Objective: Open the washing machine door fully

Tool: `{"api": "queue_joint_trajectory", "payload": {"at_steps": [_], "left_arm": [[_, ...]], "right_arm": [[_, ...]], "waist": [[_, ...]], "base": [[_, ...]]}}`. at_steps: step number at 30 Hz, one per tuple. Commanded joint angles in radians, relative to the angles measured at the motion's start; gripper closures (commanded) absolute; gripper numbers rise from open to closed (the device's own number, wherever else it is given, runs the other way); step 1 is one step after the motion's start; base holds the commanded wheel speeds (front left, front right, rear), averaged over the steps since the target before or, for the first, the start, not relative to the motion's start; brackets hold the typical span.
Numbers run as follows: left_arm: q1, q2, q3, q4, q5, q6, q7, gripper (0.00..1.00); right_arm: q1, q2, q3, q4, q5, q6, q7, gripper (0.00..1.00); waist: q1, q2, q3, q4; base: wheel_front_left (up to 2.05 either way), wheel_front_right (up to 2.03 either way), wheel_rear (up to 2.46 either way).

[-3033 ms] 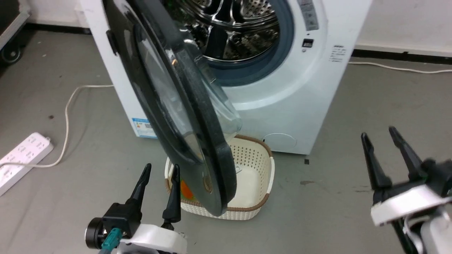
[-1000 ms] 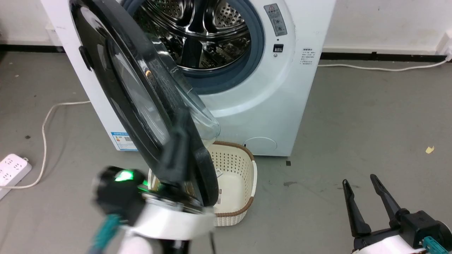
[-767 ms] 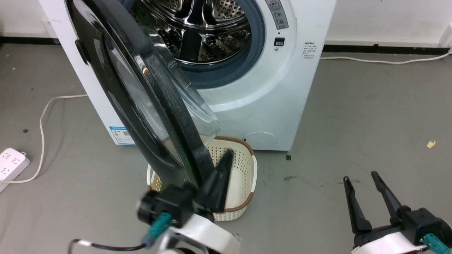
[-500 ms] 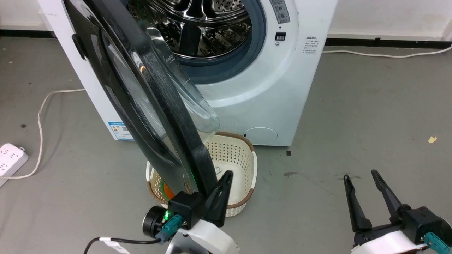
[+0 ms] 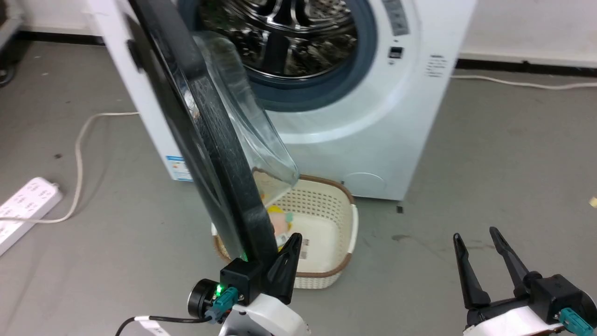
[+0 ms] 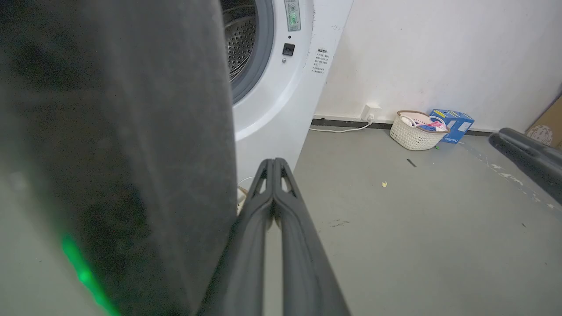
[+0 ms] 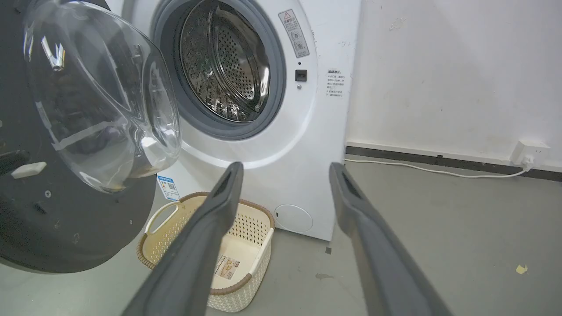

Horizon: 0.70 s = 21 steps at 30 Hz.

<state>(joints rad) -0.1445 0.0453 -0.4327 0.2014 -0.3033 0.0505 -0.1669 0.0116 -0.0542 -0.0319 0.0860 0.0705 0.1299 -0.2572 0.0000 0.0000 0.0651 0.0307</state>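
**Head view:** washing machine door (image 5: 217,144) about half open, edge-on; left pincer (image 5: 294,240) at its lower rim, on the side of the drum (image 5: 289,37); right pincer (image 5: 475,233) fingers apart, well clear.
**Left wrist view:** left fingers together, empty, just beside the door's edge.
**Right wrist view:** drum exposed.
**Step judged:** pushing the door wider; next, sweep leftward along its swing arc.

Light here is even and bright, and shadows are soft. White glare streaks lie on the glass bowl (image 7: 101,101) of the washing machine door (image 5: 219,149). In my left wrist view the door's near edge is dark and blurred, with a green glow (image 6: 83,276) low on it.
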Motion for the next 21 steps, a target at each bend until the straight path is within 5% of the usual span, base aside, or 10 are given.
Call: {"api": "queue_joint_trajectory", "payload": {"at_steps": [1, 21], "left_arm": [[-0.003, 0.011, 0.018, 0.003, -0.009, 0.007, -0.009, 1.00], [0.065, 0.080, 0.116, -0.073, -0.055, 0.080, -0.016, 1.00]], "right_arm": [[-0.002, 0.004, -0.001, 0.001, -0.001, 0.001, -0.005, 0.00], [0.016, 0.004, 0.010, 0.019, -0.021, 0.001, -0.005, 0.00]], "waist": [[0.0000, 0.0000, -0.012, 0.026], [0.0000, 0.0000, -0.018, 0.290]], "base": [[0.00, 0.00, 0.00], [0.00, 0.00, 0.00]]}}
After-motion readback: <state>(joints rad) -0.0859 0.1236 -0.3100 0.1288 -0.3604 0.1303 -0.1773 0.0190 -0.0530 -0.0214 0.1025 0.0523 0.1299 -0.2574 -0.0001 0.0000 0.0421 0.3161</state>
